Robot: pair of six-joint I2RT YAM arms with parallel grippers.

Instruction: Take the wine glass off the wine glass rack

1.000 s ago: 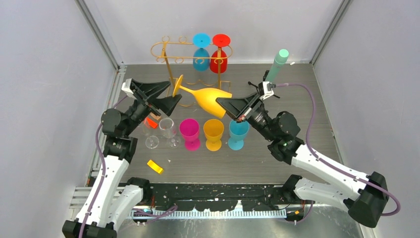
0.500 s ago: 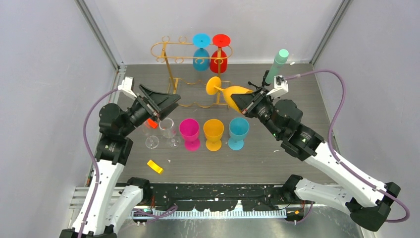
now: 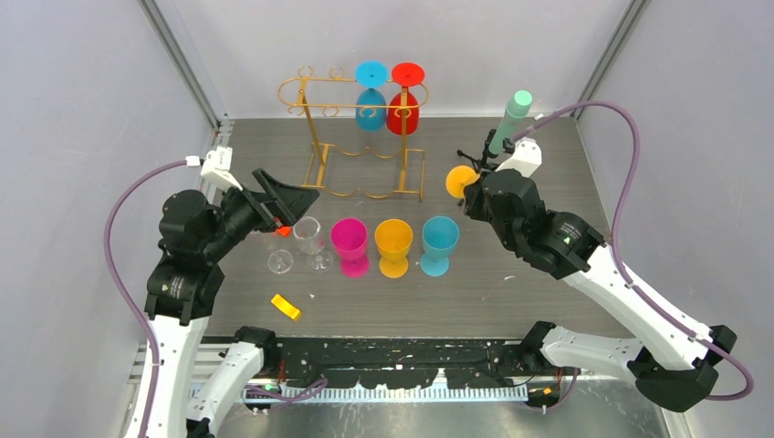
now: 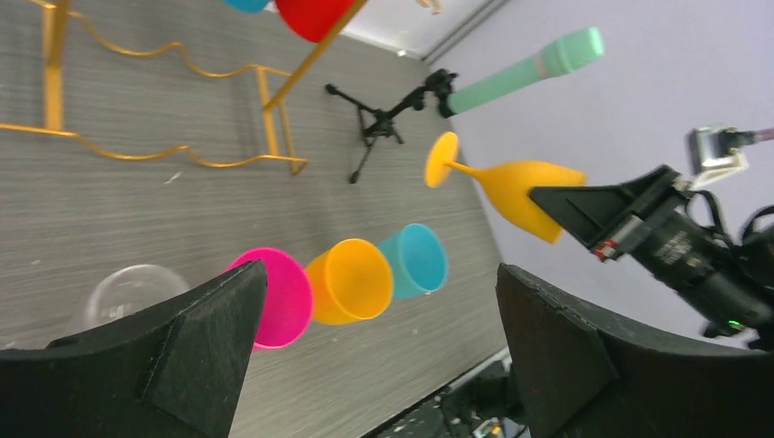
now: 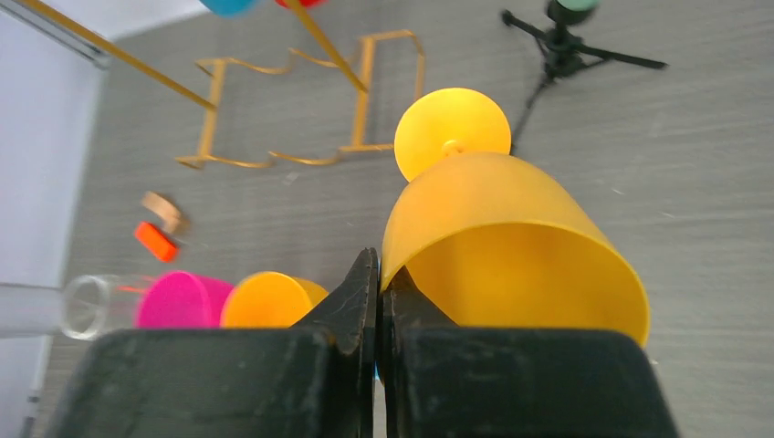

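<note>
Removal step effectively complete, set-down pending. The right hand (image 5: 376, 266) is clenched on the wine glass (image 5: 511, 246), its two fingers pinching the wall of the bowl at the rim. The glass is carried in the air to the right of the wine glass rack (image 3: 314, 135), well apart from it and touching no wire. It lies roughly level, its round foot pointing away from the hand towards the black tripod with a green cylinder (image 3: 507, 119), which stands near it. The glass is one piece of translucent yellow-orange material with a deep tapered bowl, a short stem and a flat disc foot; it appears empty and unmarked. A blue glass (image 3: 371, 109) and a red glass (image 3: 402, 111) hang bowl-down from the rack's top rail. The left hand (image 4: 381, 274) is released, jaws wide apart and holding nothing, above the left part of the tabletop (image 3: 511, 301). Pink (image 3: 349, 239), orange (image 3: 393, 241) and cyan (image 3: 439, 239) glasses stand upright in a row in front of the rack. The next move probably calls for turning the glass foot-down and lowering it onto bare tabletop, clear of the tripod and the row. The grip on a thin rim may let the glass pivot, so a slow rotation seems advisable.
</note>
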